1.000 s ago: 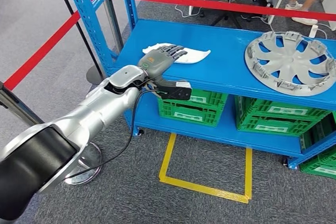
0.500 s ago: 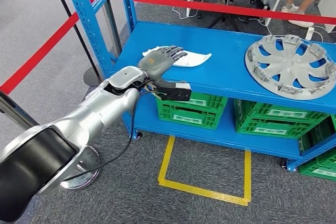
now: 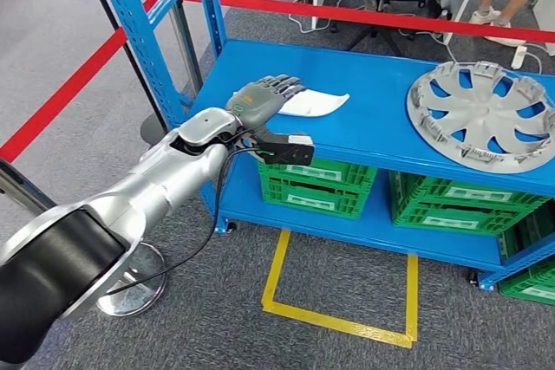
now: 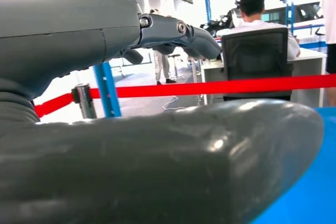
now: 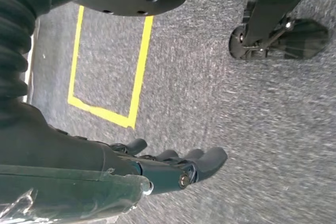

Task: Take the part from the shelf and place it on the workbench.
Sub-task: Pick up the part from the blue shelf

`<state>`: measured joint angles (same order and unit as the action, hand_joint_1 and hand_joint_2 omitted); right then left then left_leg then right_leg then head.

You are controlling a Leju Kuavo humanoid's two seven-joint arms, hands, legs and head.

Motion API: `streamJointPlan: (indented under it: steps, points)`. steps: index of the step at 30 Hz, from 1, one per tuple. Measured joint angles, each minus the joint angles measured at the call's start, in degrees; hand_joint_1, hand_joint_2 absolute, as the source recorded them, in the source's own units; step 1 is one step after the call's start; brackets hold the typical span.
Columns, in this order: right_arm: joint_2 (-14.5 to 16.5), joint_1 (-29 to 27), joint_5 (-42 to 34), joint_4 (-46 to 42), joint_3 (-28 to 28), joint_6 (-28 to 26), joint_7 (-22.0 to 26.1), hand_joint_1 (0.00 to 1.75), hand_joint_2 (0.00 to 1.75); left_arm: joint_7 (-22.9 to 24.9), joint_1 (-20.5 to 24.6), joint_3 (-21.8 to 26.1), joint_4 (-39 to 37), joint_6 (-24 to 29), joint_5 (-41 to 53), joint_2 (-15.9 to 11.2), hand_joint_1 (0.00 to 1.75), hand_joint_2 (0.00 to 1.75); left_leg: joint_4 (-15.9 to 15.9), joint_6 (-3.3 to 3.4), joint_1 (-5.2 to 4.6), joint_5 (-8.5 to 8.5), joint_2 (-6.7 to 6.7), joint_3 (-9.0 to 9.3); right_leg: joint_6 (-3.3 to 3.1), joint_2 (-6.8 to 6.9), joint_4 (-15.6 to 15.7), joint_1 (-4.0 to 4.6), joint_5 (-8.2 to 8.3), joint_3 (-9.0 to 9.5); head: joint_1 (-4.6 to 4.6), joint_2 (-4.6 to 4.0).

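From the head view, the left hand (image 3: 265,97) is reaching out flat over the blue shelf (image 3: 367,123), fingers (image 3: 288,86) extending almost straight and slightly apart, covering the near end of the flat white part (image 3: 317,102); whether they are pressing on it cannot be told, and nothing is gripped. The white part is lying at about 12 o'clock on the shelf top. A silver spoked wheel cover (image 3: 481,114) is sitting at 2 o'clock, well apart. Green slotted crates (image 3: 314,184) are standing on the lower level, a red barrier tape (image 3: 367,15) is running behind, and yellow floor tape (image 3: 340,314) is marking grey carpet.

In the left wrist view, the thick glossy grey thumb (image 4: 166,166) is bulking close, and dark fingers (image 4: 178,30) are stretching straight, holding nothing.

In the right wrist view, the right hand (image 5: 158,169) is hanging over coarse grey carpet (image 5: 245,124), fingers (image 5: 206,158) gently extended and empty.
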<state>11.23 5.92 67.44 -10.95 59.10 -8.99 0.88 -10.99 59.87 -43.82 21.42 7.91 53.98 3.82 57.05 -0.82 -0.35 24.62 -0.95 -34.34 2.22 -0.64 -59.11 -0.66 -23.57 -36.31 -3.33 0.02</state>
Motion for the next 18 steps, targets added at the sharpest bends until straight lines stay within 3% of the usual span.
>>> streamJointPlan:
  steps: [2,3,6,7,8,9,11,12,14,16,18]
  points:
    - [0.0,-0.1,-0.02,0.0,0.05,0.01,-0.05,0.0,1.75,0.0,0.06,0.0,0.0,0.0,0.01,-0.01,0.0,0.0,0.93,-0.59,0.09,0.85,0.11,-0.31,-0.64,-0.03,0.11,-0.11,-0.15,0.22,-0.23,0.0]
    - [0.0,-0.11,-0.02,0.0,0.08,0.02,-0.06,0.0,1.75,0.0,0.11,0.0,0.0,0.0,0.01,-0.02,0.0,0.0,2.92,-0.92,0.12,1.97,0.17,-1.25,-0.93,-0.01,0.18,-0.22,-0.25,0.43,-0.33,0.0]
    - [0.0,-0.11,-0.01,0.0,0.11,0.08,-0.08,0.0,1.75,0.01,-0.18,-0.01,-0.02,-0.03,0.02,-0.04,0.0,0.0,14.12,-1.45,0.22,6.28,0.29,-7.46,-1.48,0.13,0.2,-0.26,-0.74,1.0,-0.52,0.0]
    - [0.0,-0.14,-0.01,0.0,0.12,0.09,-0.08,0.0,1.75,0.04,-0.4,-0.02,-0.03,-0.07,0.02,-0.05,0.0,0.0,16.46,-1.46,0.25,6.44,0.29,-9.08,-1.53,0.15,0.2,-0.26,-0.91,1.22,-0.53,0.0]
    - [0.0,-0.17,0.01,0.0,0.13,0.1,-0.08,0.0,1.75,0.07,-0.58,-0.02,-0.04,-0.1,0.03,-0.07,0.0,0.0,16.71,-1.38,0.28,5.47,0.3,-9.66,-1.52,0.12,0.2,-0.27,-1.11,1.48,-0.54,0.0]
    - [0.0,-0.2,0.02,0.0,0.13,0.13,-0.09,0.0,1.75,0.09,-0.66,-0.02,-0.04,-0.13,0.03,-0.08,0.0,0.0,14.68,-1.24,0.3,3.45,0.31,-9.03,-1.46,0.06,0.2,-0.28,-1.3,1.79,-0.54,0.0]
    - [0.01,-0.23,0.05,0.0,0.15,0.19,-0.08,0.0,1.75,0.13,-0.56,-0.02,-0.04,-0.13,0.03,-0.13,0.0,0.0,7.04,-0.89,0.28,-1.17,0.36,-5.72,-1.13,-0.1,0.15,-0.19,-1.81,2.39,-0.56,0.0]
    - [0.02,-0.22,0.08,0.0,0.15,0.2,-0.07,0.0,1.75,0.14,-0.47,-0.02,-0.04,-0.14,0.03,-0.13,0.0,0.0,3.65,-0.7,0.28,-2.4,0.36,-4.16,-0.89,-0.18,0.1,-0.09,-2.08,2.53,-0.54,0.0]
    - [0.02,-0.2,0.11,0.0,0.16,0.19,-0.01,0.0,1.75,0.15,-0.39,-0.03,-0.04,-0.16,0.04,-0.06,0.0,0.0,0.48,-0.26,0.16,-2.69,0.3,-2.7,-0.31,-0.27,0.22,0.09,-2.45,2.63,-0.45,0.0]
    - [0.02,-0.23,0.1,0.0,0.16,0.17,0.07,0.0,1.75,0.19,-0.37,-0.03,-0.04,-0.18,0.05,-0.03,0.0,0.0,0.11,0.33,0.18,-2.42,0.21,-2.5,0.26,-0.24,0.46,-0.02,-2.7,2.75,-0.37,0.0]
    - [0.02,-0.21,0.07,0.0,0.16,0.15,0.16,0.0,1.75,0.27,-0.2,-0.01,-0.04,-0.22,0.05,0.04,0.0,0.0,-0.16,0.92,0.36,-2.33,0.18,-2.13,0.76,-0.03,-1.84,-0.04,-4.23,1.78,-0.15,0.0]
